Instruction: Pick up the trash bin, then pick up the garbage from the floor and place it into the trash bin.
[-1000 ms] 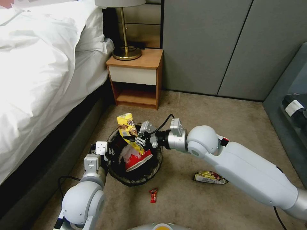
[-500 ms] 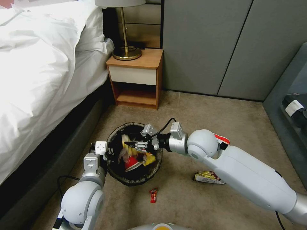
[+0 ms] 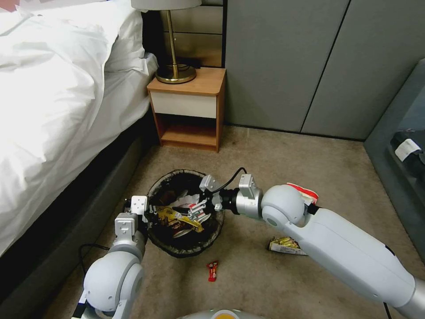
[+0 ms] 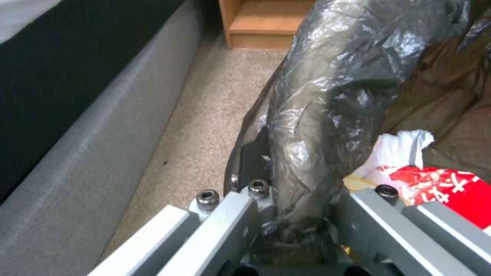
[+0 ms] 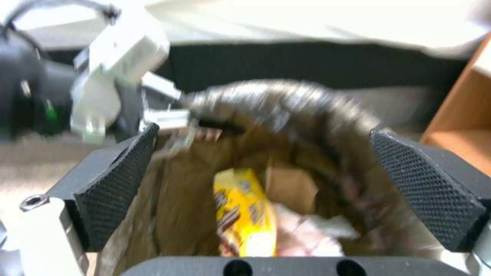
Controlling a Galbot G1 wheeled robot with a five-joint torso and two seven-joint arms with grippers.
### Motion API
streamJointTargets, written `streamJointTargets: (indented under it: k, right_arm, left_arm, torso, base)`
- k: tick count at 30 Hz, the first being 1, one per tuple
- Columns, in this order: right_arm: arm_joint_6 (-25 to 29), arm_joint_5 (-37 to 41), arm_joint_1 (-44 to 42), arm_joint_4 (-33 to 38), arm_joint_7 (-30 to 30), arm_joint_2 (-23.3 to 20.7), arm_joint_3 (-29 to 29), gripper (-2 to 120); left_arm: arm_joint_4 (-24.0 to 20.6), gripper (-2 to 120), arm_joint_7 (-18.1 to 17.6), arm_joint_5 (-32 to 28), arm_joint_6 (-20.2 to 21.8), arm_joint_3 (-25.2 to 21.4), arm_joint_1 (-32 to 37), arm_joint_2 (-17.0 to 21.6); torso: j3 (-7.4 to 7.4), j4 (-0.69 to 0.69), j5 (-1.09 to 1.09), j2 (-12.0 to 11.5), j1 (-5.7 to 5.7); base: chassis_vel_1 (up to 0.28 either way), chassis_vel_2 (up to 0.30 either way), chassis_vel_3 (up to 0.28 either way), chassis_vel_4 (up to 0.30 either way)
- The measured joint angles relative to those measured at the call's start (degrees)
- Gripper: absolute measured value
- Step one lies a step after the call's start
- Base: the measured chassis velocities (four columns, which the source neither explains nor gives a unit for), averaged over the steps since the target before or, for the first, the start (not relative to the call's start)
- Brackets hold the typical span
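Since a second ago the yellow snack wrapper has gone from hanging upright in the right gripper to lying loose inside the trash bin, atop a red-and-white paper cup and white tissue. That gripper hangs over the bin's 3 o'clock side with its jaws spread wide and holding nothing; its wrist view looks between both textured pads down onto the wrapper. At the bin's 9 o'clock rim, the left gripper is clamped on the bag-covered edge. On the carpet, a small red wrapper lies at the bin's 6 o'clock, a gold snack packet at 4 o'clock, and another crushed cup pokes out behind the right arm.
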Motion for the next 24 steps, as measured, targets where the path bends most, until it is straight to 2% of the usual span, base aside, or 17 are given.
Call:
streamJointTargets:
  k: [2, 3, 5, 6, 8, 9, 11, 12, 15, 16, 19, 20, 23, 24]
  right_arm:
    - [-0.07, 0.81, -1.62, 2.27, -0.07, -1.11, 4.58, 100]
    - [-0.07, 0.81, -1.62, 2.27, -0.07, -1.11, 4.58, 100]
    - [-0.04, 1.69, -3.98, 4.56, -0.48, -3.07, 10.0, 100]
    - [-0.04, 1.69, -3.98, 4.56, -0.48, -3.07, 10.0, 100]
    - [0.62, 2.81, -6.94, 6.51, -0.73, -5.76, 14.76, 100]
    - [0.62, 2.81, -6.94, 6.51, -0.73, -5.76, 14.76, 100]
    - [1.66, 3.46, -10.84, 7.54, -0.6, -8.17, 19.93, 100]
    - [1.66, 3.46, -10.84, 7.54, -0.6, -8.17, 19.93, 100]
    - [3.03, 2.89, -17.35, 7.6, -0.81, -9.9, 29.2, 100]
    - [3.03, 2.89, -17.35, 7.6, -0.81, -9.9, 29.2, 100]
    - [4.77, 0.4, -22.03, 6.29, -1.46, -8.53, 37.62, 100]
    - [4.77, 0.4, -22.03, 6.29, -1.46, -8.53, 37.62, 100]
    - [5.51, -1.57, -27.03, 4.85, -1.18, -4.33, 45.73, 100]
    - [5.51, -1.57, -27.03, 4.85, -1.18, -4.33, 45.73, 100]
  left_arm:
    - [0.07, 0, 0.0, -0.06, 0.0, -0.15, -0.06, 0.05]
    - [0.07, 0, 0.0, -0.06, 0.0, -0.15, -0.06, 0.05]
    - [0.24, 0, 0.0, -0.17, -0.02, -0.2, -0.07, 0.17]
    - [0.24, 0, 0.0, -0.17, -0.02, -0.2, -0.07, 0.17]
    - [0.49, 0, -0.01, -0.2, -0.06, -0.21, -0.11, 0.21]
    - [0.49, 0, -0.01, -0.2, -0.06, -0.21, -0.11, 0.21]
    - [0.75, 0, -0.01, -0.14, -0.14, -0.11, -0.22, 0.16]
    - [0.75, 0, -0.01, -0.14, -0.14, -0.11, -0.22, 0.16]
    - [0.76, 0, 0.0, -0.14, -0.14, 0.15, -0.41, 0.05]
    - [0.76, 0, 0.0, -0.14, -0.14, 0.15, -0.41, 0.05]
    - [0.72, 0, 0.0, -0.17, -0.14, 0.02, -0.38, 0.09]
    - [0.72, 0, 0.0, -0.17, -0.14, 0.02, -0.38, 0.09]
    - [0.65, 0, 0.0, -0.24, -0.14, -0.29, -0.23, 0.22]
    - [0.65, 0, 0.0, -0.24, -0.14, -0.29, -0.23, 0.22]
  torso:
    - [0.0, -0.01, -0.01, 0.0, 0.0]
    - [0.0, -0.01, -0.01, 0.0, 0.0]
    - [0.0, -0.01, 0.0, 0.0, 0.0]
    - [0.0, -0.01, 0.0, 0.0, 0.0]
    - [0.0, -0.02, 0.0, 0.0, 0.0]
    - [0.0, -0.02, 0.0, 0.0, 0.0]
    - [0.0, 0.0, 0.0, 0.0, 0.0]
    - [0.0, 0.0, 0.0, 0.0, 0.0]
    - [0.0, -0.02, 0.0, 0.0, 0.0]
    - [0.0, -0.02, 0.0, 0.0, 0.0]
    - [0.0, -0.01, 0.0, 0.0, 0.0]
    - [0.0, -0.01, 0.0, 0.0, 0.0]
    - [0.0, -0.01, 0.01, 0.0, 0.0]
    - [0.0, -0.01, 0.01, 0.0, 0.0]
  base:
    - [0.0, 0.0, 0.0, 0.0]
    - [0.0, 0.0, 0.0, 0.0]
    - [0.0, 0.0, 0.0, 0.0]
    - [0.0, 0.0, 0.0, 0.0]
    - [0.0, 0.0, 0.0, 0.0]
    - [0.0, 0.0, 0.0, 0.0]
    - [0.0, 0.0, 0.0, 0.0]
    - [0.0, 0.0, 0.0, 0.0]
    - [0.0, 0.0, 0.0, 0.0]
    - [0.0, 0.0, 0.0, 0.0]
    - [0.0, 0.0, 0.0, 0.0]
    - [0.0, 0.0, 0.0, 0.0]
    - [0.0, 0.0, 0.0, 0.0]
    - [0.0, 0.0, 0.0, 0.0]
